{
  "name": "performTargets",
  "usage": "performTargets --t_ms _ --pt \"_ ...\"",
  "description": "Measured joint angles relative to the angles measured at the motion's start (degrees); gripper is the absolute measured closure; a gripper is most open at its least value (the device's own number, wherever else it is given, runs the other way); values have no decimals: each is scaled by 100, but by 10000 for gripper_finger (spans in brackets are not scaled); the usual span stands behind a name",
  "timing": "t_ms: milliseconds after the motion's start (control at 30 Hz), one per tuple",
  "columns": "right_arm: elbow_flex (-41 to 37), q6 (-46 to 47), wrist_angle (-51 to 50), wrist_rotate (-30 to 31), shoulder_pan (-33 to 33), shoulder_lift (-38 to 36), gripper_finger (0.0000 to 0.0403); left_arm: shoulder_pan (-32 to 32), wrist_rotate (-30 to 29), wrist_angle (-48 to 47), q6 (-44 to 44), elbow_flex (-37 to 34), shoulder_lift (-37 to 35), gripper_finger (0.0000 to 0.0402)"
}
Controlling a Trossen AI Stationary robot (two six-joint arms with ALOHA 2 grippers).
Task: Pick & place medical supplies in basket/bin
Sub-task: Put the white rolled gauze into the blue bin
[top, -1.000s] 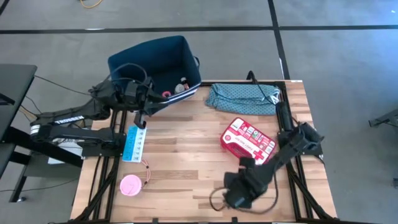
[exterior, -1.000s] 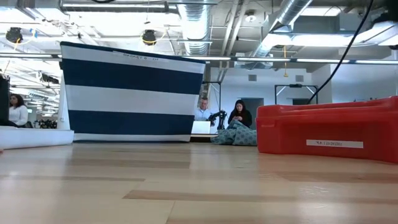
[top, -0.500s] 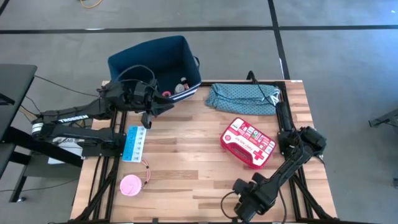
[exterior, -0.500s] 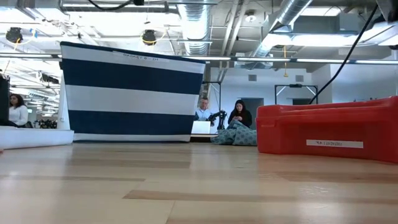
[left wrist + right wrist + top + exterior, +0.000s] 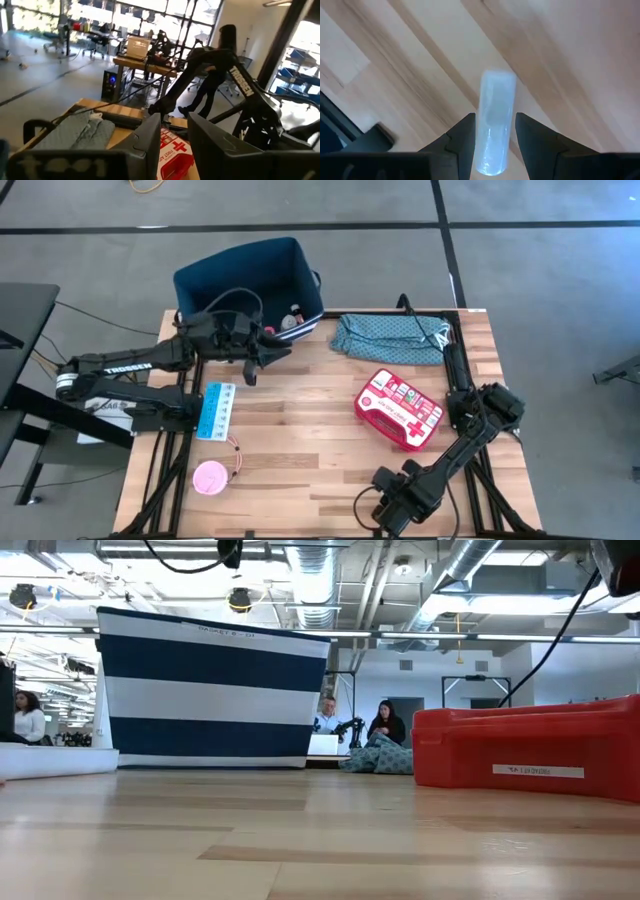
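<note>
— Medical supplies: placed where?
— Spread over the counter (image 5: 300, 430). Red first-aid pouch (image 5: 398, 408) flat on the right half. Light-blue flat box (image 5: 216, 409) by the left edge. Pink round tub (image 5: 210, 478) near the near left corner. A few small items (image 5: 290, 318) inside the bin (image 5: 215, 280).
— And the bin?
— Upright at the far left corner, jutting past the far edge.
— Left claw (image 5: 272, 352)?
— Just in front of the bin's near wall, above the counter. Fingers (image 5: 150, 132) apart, nothing between.
— Right claw (image 5: 390, 505)?
— At the near edge, toward the right corner, pointing down at the wood. Clenched on a white tube (image 5: 497, 95), fingers (image 5: 465, 132) on both sides of it.
— Anything else?
— Teal patterned cloth (image 5: 390, 338) bunched along the far edge, beyond the pouch.
</note>
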Motion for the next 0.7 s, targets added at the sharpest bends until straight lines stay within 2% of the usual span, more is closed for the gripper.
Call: performTargets --t_ms 100,333,533,700 --pt "0 159 37 92 -6 148 269 -98 26 44 167 0 -8 315" --pt "11 6 82 -238 -112 508 247 -203 13 22 114 0 -28 315" --pt "16 -455 74 -328 -195 519 224 -301 -7 23 106 0 -28 315" --pt "2 -468 89 -299 -257 471 233 -382 -7 23 97 0 -28 315"
